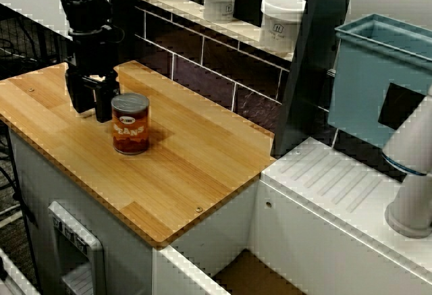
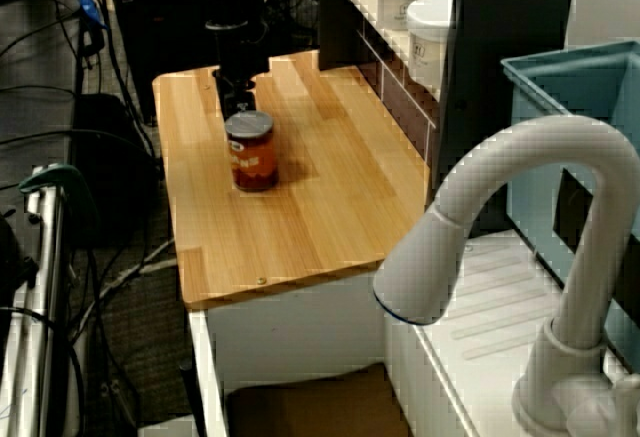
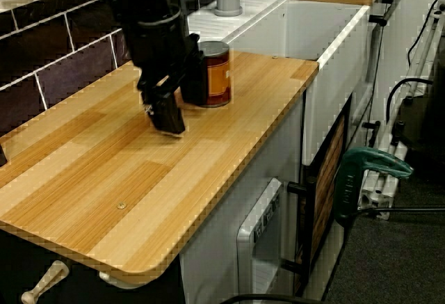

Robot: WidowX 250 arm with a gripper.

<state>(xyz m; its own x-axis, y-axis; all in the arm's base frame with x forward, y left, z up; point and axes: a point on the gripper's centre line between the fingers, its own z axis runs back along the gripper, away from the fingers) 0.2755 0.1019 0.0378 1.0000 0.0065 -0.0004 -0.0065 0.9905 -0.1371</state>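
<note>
- My gripper point(image 1: 93, 102) was low over the wooden counter point(image 1: 202, 167), near its far left end in the view facing the tiled wall.
- Jaws were spread, with a bare gap between them and nothing clamped.
- My fingers point(image 1: 104, 102) pointed straight down, tips at or just above the wood; I could not tell which.
- The can of beans point(image 1: 130, 123) stood upright on the counter just beside my gripper, on the side toward the sink and outside the gap.
- The can had a silver lid and an orange-red label reading BEANS.
- The nearer finger sat right against the can's side; touching or a hair apart, I could not tell.
- The view past the faucet showed the same: gripper point(image 2: 235, 92) behind the can point(image 2: 252, 152), which sat mid-width on the wood.
- In the view along the counter, my gripper point(image 3: 182, 102) partly covered the can point(image 3: 217, 74).
- Three white jars point(image 1: 220, 0) sat on the shelf point(image 1: 182, 6) above the dark tiled wall point(image 1: 202, 59).
- A blue bin point(image 1: 378, 86) and a white faucet point(image 2: 520, 207) were over by the drainboard point(image 1: 337, 187), well apart from the can.
</note>
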